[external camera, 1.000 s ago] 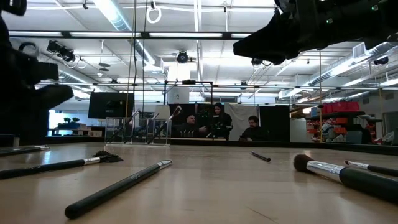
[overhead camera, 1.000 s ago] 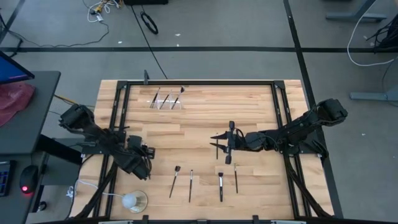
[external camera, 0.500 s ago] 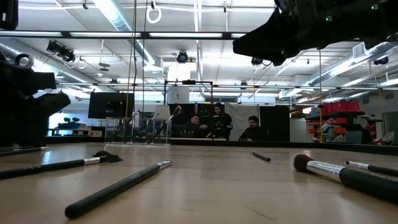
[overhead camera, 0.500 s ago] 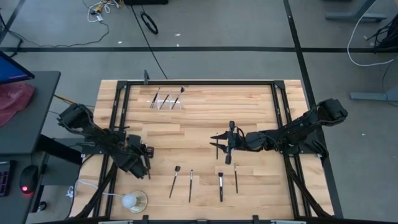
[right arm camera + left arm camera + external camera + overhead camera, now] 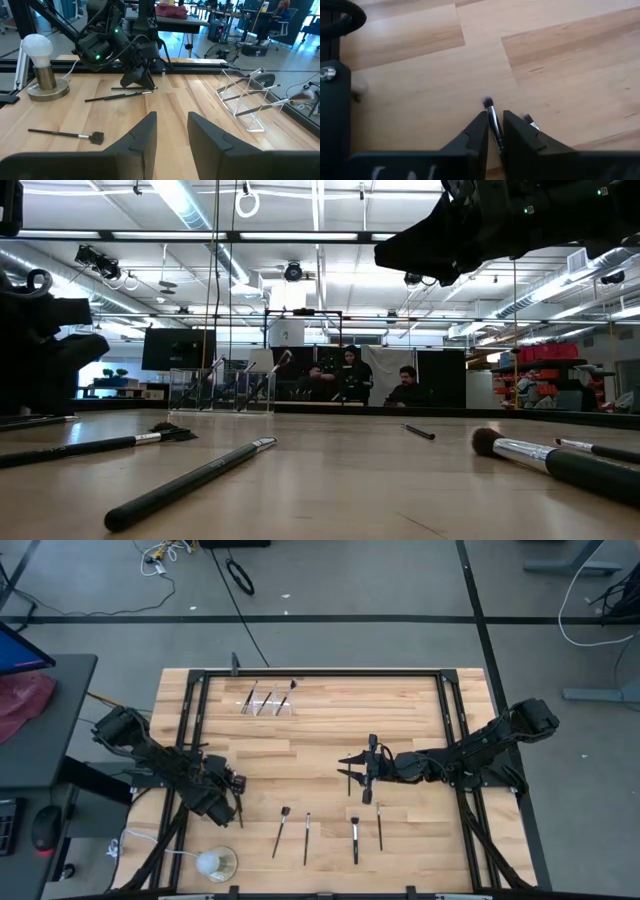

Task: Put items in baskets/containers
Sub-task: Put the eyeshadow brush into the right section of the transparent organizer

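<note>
The left gripper [image 5: 238, 812] is down at the table's left front, its fingers [image 5: 479, 131] drawn close with only a narrow gap — while the right gripper [image 5: 361, 781] hangs over the table's middle, its arm reaching in from the right, fingers [image 5: 142, 132] parted.

The wooden table [image 5: 320, 730] fills the middle of the frame. Near its upper left edge sits the clear holder [image 5: 270, 700] with a few brushes leaning in it. Four brushes [image 5: 330, 833] lie side by side in a row at lower centre. The left gripper [image 5: 236, 812] is down at the table's lower left, just beside the row's leftmost brush. The right gripper [image 5: 350, 778] hangs over the centre. A white ball on a round base [image 5: 212, 862] stands at the lower left corner.
</note>
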Robot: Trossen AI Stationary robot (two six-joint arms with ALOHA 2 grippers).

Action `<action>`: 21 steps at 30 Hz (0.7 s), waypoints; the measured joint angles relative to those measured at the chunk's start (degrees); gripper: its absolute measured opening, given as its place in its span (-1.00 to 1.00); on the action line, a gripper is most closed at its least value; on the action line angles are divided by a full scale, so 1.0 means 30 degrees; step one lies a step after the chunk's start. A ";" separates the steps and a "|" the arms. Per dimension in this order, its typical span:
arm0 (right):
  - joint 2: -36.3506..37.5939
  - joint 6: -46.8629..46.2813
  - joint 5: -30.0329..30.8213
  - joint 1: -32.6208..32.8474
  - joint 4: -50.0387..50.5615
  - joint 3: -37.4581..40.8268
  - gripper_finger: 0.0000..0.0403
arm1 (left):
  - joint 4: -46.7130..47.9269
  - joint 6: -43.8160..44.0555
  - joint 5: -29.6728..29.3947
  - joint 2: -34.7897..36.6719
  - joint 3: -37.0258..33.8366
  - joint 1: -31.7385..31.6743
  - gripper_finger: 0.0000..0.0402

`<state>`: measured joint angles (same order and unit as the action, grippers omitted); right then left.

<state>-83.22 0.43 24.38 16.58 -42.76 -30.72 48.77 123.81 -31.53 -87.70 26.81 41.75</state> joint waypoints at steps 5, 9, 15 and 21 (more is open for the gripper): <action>0.0000 0.0007 0.0000 0.0000 0.0000 -0.0002 -0.45 | 0.0066 -0.0206 -0.0047 -0.0017 -0.0039 0.0340 -0.85; 0.0000 0.0015 0.0000 0.0000 0.0000 0.0000 -0.45 | 0.0080 -0.0264 -0.0242 -0.0022 -0.0051 0.0431 -0.94; 0.0000 0.0022 0.0000 0.0000 0.0000 0.0000 -0.45 | 0.0025 -0.0169 -0.0598 -0.0036 -0.0058 0.0431 -0.94; 0.0000 0.0066 0.0001 0.0001 0.0000 0.0000 -0.45 | 0.0053 -0.0133 -0.1069 0.0093 -0.0066 0.0439 -0.97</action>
<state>-83.22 0.62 24.38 16.58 -42.76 -30.72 48.93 123.42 -34.74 -87.42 26.61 43.07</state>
